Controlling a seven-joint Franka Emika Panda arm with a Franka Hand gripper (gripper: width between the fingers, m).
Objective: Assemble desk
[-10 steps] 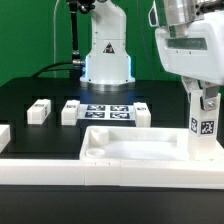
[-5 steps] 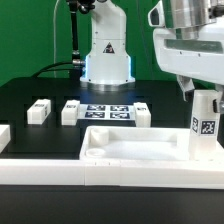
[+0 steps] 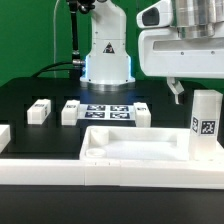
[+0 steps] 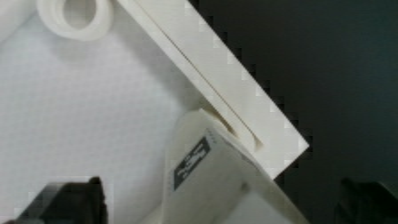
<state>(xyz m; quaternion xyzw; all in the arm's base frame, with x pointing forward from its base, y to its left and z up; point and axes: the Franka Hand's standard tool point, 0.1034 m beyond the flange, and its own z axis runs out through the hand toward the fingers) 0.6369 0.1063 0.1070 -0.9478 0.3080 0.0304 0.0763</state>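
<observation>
Though gripper (image 3: 201, 90) partly out of frame, one finger (image 3: 177, 92) beside upright leg (image 3: 206, 120).

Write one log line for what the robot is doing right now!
gripper: open, above leg | leg: upright on desk panel, by rim | held: nothing

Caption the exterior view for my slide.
Open gripper clear of the upright leg on the desk panel; three more legs lie behind.
</observation>
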